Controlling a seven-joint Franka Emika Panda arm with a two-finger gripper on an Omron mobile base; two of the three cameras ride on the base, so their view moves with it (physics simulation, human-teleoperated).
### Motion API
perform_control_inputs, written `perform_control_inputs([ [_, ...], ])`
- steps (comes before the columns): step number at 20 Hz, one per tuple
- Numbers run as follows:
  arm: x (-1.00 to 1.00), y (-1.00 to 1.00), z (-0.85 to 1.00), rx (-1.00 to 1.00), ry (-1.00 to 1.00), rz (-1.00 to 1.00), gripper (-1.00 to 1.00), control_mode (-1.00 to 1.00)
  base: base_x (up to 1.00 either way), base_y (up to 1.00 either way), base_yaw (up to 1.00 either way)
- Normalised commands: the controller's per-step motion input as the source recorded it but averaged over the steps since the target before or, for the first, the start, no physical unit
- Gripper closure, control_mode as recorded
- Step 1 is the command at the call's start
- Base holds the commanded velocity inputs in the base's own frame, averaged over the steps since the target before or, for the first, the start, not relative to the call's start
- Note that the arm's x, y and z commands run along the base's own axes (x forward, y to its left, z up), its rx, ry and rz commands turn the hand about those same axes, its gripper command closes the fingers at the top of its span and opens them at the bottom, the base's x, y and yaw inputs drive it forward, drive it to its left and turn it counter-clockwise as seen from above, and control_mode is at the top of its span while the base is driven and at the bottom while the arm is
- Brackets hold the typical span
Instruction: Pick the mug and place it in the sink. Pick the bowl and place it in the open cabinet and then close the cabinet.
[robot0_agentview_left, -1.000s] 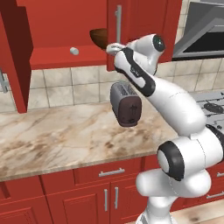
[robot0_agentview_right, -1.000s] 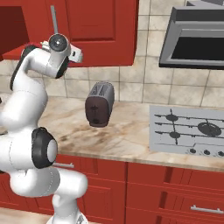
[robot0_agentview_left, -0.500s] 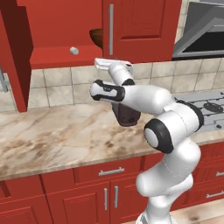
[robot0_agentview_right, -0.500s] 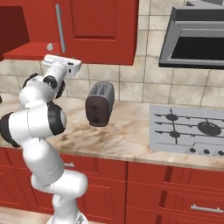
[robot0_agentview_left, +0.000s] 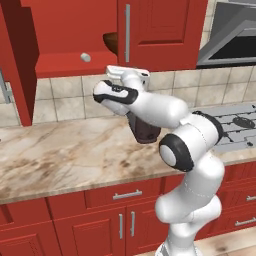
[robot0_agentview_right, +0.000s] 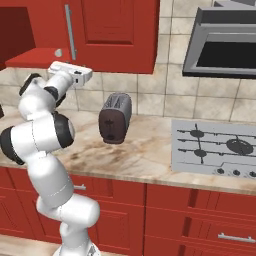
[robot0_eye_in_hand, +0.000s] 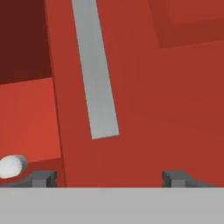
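Observation:
The red wall cabinet (robot0_agentview_left: 65, 65) stands with its left door (robot0_agentview_left: 20, 60) swung wide and its right door (robot0_agentview_left: 160, 30) across the front. The dark brown bowl (robot0_agentview_left: 111, 42) sits on the red inner shelf, half hidden behind the right door's edge. My gripper (robot0_agentview_left: 125, 71) hangs just below the shelf's front edge, under the bowl, and is open with nothing in it. In the hand view the gripper (robot0_eye_in_hand: 109, 178) faces the right door's silver bar handle (robot0_eye_in_hand: 96, 74), its fingertips (robot0_eye_in_hand: 41, 178) spread wide. The mug and the sink are out of view.
A small pale knob-like thing (robot0_agentview_left: 86, 57) sits at the shelf's front edge. A dark toaster (robot0_agentview_right: 116, 117) stands on the marble counter (robot0_agentview_left: 60, 155) behind my arm. A stovetop (robot0_agentview_right: 215, 145) and a range hood (robot0_agentview_right: 225, 45) lie to the right.
My arm has folded, its elbow rising. The hand has sunk from beside the bowl to just under the shelf. The right door has shifted a little and covers more of the bowl.

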Motion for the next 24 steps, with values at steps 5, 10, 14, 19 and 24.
perform_control_inputs([
  [5,-0.95,0.01,0.70,0.04,-0.07,-0.11,-1.00,-1.00,0.00,0.00,0.00],
  [10,-1.00,-0.04,0.55,0.00,-0.32,-0.01,-1.00,-1.00,0.00,0.00,0.00],
  [14,-1.00,0.00,0.02,0.00,-0.20,0.00,-1.00,-1.00,0.00,0.00,0.00],
  [19,-1.00,-0.20,-0.03,0.00,-0.17,0.00,-1.00,-1.00,0.00,0.00,0.00],
  [24,-1.00,-0.29,0.08,0.04,-0.07,-0.02,-1.00,-1.00,0.00,0.00,0.00],
])
